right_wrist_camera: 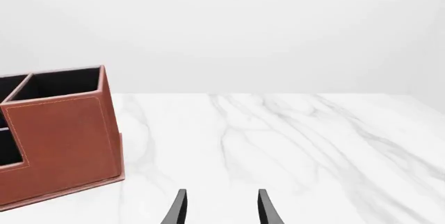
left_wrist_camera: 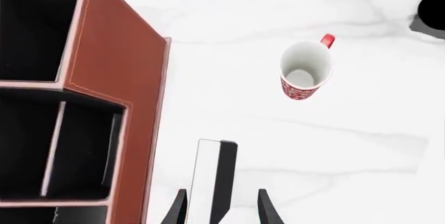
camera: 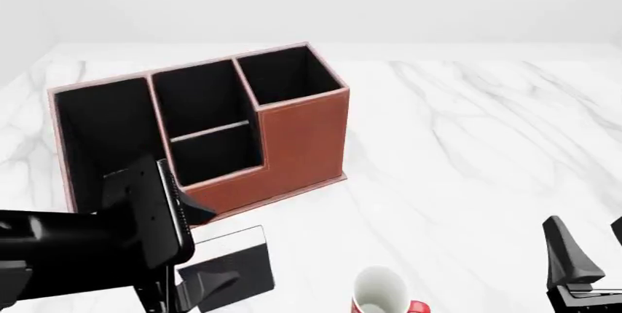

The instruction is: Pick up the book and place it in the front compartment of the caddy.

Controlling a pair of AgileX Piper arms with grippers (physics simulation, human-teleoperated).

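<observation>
My left gripper [left_wrist_camera: 222, 208] is open around the book [left_wrist_camera: 214, 177], which rests on the table beside the caddy [camera: 291, 138]. Thin, stiff, light, likely slippery. My right gripper [right_wrist_camera: 221, 208] is open, empty.

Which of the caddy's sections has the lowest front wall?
The front compartment of the caddy: the small square pocket in the middle column, nearest the arms. Its brown wall steps down below the tall end section and the long section.
</observation>
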